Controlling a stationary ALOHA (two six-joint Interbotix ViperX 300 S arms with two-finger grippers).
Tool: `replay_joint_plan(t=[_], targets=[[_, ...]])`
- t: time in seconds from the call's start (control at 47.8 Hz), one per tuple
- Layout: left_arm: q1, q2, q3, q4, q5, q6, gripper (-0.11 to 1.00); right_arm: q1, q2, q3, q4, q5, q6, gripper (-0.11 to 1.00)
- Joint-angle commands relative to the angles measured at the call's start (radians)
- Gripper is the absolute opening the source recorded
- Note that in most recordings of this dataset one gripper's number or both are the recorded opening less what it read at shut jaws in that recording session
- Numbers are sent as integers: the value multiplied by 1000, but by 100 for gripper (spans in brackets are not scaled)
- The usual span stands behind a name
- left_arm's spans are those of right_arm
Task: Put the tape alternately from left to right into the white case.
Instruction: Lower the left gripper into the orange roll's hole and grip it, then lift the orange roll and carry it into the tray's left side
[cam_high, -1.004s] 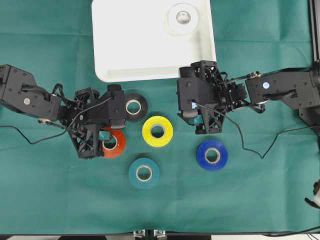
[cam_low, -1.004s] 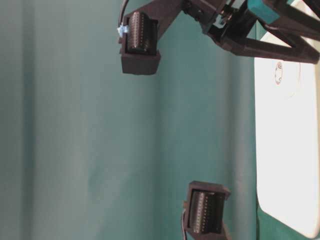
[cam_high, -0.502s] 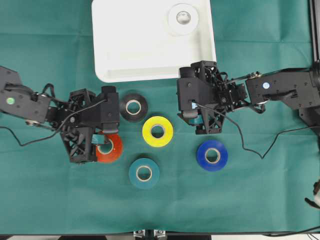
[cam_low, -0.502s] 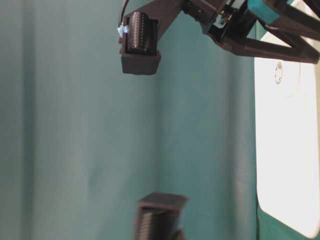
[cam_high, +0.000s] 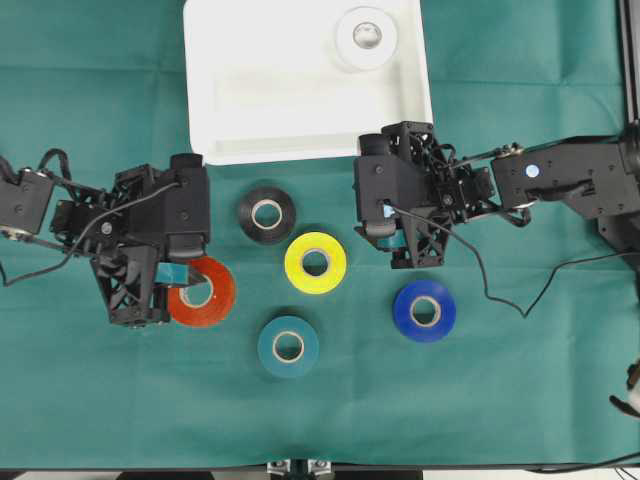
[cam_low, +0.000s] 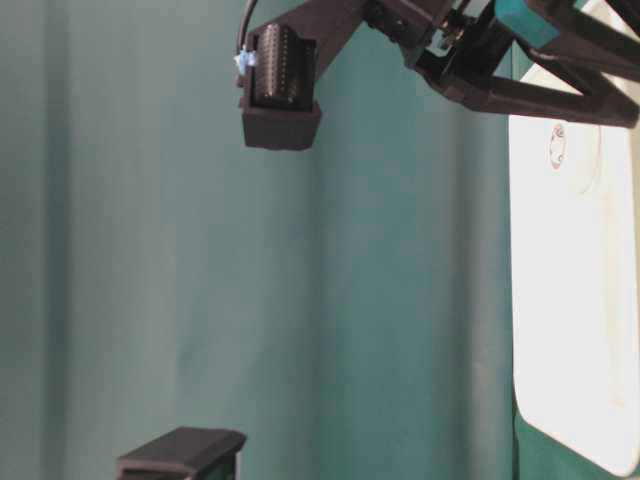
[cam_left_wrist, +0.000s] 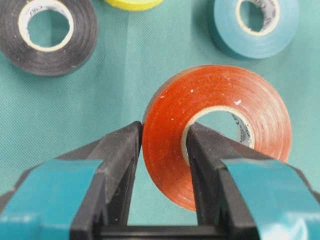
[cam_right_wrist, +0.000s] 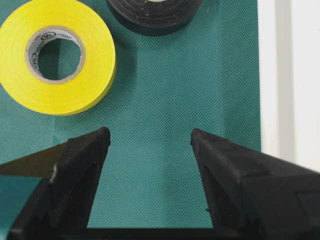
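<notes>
A: Where is the orange-red roll (cam_high: 201, 291) relative to the white case (cam_high: 300, 120)?

B: Below the case's lower left corner, well apart from it, over the green cloth (cam_high: 500, 380). The left gripper (cam_left_wrist: 162, 145) is clamped on its wall: one finger inside the cardboard core, the other on the outer face.

A: Which way does it point?

B: From above it shows as a full ring, so its hole faces up. The wrist view shows it tipped a little; it is held clear of the cloth.

A: The right gripper (cam_right_wrist: 150, 137)?

B: Spread wide, holding nothing, just below the case's lower right corner.

A: The other rolls?

B: The white roll (cam_high: 366, 37) lies flat in the case's upper right corner. Below the case, on the cloth, lie the black roll (cam_high: 266, 214), nearest the rim, then the yellow roll (cam_high: 315, 262), with the teal roll (cam_high: 288, 346) and the blue roll (cam_high: 424, 311) farthest, all flat with holes up.
</notes>
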Motion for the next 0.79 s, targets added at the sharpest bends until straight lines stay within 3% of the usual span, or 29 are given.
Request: replay_joint_plan(t=[0.0,0.105,0.314,0.774], targets=[[-5,-29,-9,2,-3,0,-3,2,-20,-20,-2,-8,0,73],[-5,-28,-8,5,-3,6,-3,0,-20,-23,-2,-8,-2,73],[43,-29,-5,5,-3,92,-3,2,-20,-31,0,-8,-6,73],[353,-43,-3,5,-3,339,-3,2,-20,-34,-5,-8,-2,73]])
